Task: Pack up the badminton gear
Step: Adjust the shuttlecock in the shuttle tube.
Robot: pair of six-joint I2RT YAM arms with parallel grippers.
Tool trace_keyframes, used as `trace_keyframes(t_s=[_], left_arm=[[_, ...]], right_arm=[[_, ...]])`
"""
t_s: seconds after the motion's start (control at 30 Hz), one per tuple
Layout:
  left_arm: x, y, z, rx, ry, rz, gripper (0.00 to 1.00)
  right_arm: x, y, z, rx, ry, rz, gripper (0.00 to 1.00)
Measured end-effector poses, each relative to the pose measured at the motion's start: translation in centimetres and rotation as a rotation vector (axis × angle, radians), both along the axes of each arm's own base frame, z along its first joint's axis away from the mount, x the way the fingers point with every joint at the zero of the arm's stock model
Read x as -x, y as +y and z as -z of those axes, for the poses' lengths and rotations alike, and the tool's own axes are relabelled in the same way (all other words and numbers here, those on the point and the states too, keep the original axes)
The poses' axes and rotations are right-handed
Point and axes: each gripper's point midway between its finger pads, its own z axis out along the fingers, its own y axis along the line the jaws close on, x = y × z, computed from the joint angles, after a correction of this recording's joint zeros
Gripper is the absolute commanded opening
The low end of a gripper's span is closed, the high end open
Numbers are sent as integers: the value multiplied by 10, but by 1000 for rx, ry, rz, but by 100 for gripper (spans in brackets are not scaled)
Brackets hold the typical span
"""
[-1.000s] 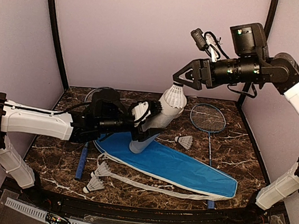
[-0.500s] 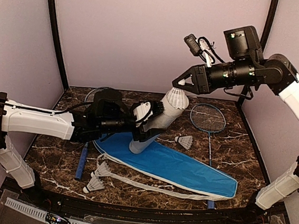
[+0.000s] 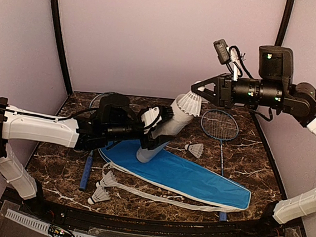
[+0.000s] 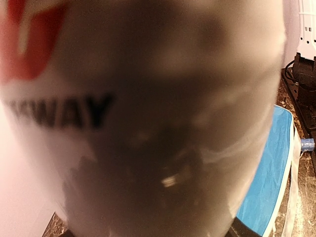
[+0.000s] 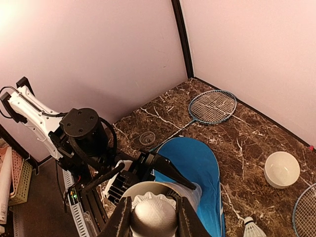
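Left gripper (image 3: pixel 160 129) clamped round white tube (image 3: pixel 174 120), tilted at centre frame, base on blue racket cover (image 3: pixel 197 181). Right gripper (image 3: pixel 197 91) narrowed on shuttlecock (image 5: pixel 153 217) cork at tube mouth, upper centre. Step likely needs a steady tube, shuttlecock lined with tube axis, and a slow press so feathers don't crush.

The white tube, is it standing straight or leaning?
Leaning: the left gripper holds the tube slanted, mouth up toward the right gripper, which pinches a shuttlecock there.
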Motion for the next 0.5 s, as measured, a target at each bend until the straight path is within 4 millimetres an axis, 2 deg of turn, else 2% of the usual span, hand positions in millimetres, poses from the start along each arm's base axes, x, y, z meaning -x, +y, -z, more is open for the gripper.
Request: trace_keyframes(t_s=[0.2, 0.5], left_arm=[[0, 0, 0, 1, 3, -1, 67], [-3, 0, -1, 9, 17, -14, 68]], right_arm=[[-11, 4, 8, -20, -20, 37, 13], [-19, 6, 0, -57, -49, 97, 13]])
